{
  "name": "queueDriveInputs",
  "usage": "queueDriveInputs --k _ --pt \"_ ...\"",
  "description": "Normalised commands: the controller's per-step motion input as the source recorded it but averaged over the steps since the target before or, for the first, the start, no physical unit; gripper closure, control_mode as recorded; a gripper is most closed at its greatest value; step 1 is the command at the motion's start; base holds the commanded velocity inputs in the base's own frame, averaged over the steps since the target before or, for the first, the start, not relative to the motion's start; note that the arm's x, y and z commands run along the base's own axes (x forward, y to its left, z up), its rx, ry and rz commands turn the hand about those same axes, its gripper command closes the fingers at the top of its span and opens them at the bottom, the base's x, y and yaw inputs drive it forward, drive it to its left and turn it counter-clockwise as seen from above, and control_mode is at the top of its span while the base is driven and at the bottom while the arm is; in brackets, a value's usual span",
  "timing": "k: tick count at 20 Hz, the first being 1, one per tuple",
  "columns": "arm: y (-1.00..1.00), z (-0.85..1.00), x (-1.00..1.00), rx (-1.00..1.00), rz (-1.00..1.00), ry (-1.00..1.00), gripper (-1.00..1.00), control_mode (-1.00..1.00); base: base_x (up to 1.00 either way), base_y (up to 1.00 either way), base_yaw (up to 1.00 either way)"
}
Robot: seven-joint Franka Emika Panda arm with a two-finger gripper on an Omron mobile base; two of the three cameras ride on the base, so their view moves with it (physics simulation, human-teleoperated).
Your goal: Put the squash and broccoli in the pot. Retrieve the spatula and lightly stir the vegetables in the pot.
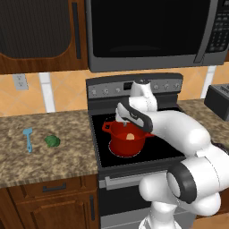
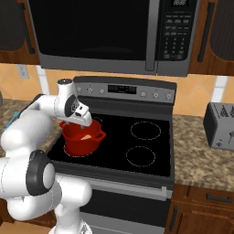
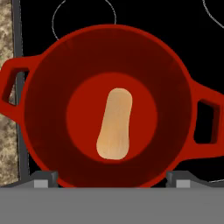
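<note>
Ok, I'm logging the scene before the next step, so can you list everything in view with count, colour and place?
pot: one, bright red, on the stove's front left burner
squash: one, tan, lying on the pot's floor
broccoli: one, dark green, on the counter left of the stove
spatula: one, light blue, on the counter left of the broccoli
stove: one, black top, grey control panel
microwave: one, dark, above the stove
toaster: one, grey, on the right counter
counter: speckled brown, either side of the stove
cabinets: brown wood, above and below
gripper: one, jaws open, above the pot
</note>
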Motion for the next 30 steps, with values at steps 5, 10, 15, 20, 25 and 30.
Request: queueDriveInputs --k 5,10,15,20,25,30 --pt "-0.12 0.63 -0.87 0.0 0.02 -0.19 -1.0 -1.0 0.0 0.0 0.0" --pt "-0.26 0.45 -1.0 0.0 0.08 -0.13 -1.0 -1.0 0.0 0.0 0.0" --pt "-0.46 0.08 -0.77 0.0 0.1 -0.04 -1.0 -1.0 0.0 0.0 0.0" --pt "-0.06 0.13 -0.22 0.0 0.05 -0.01 -1.0 -1.0 0.0 0.0 0.0" --pt "-0.17 0.79 -0.44 -0.01 -0.01 0.02 -1.0 -1.0 0.0 0.0 0.0" --pt "-0.29 0.54 -0.3 0.0 -0.03 0.12 -1.0 -1.0 0.0 0.0 0.0"
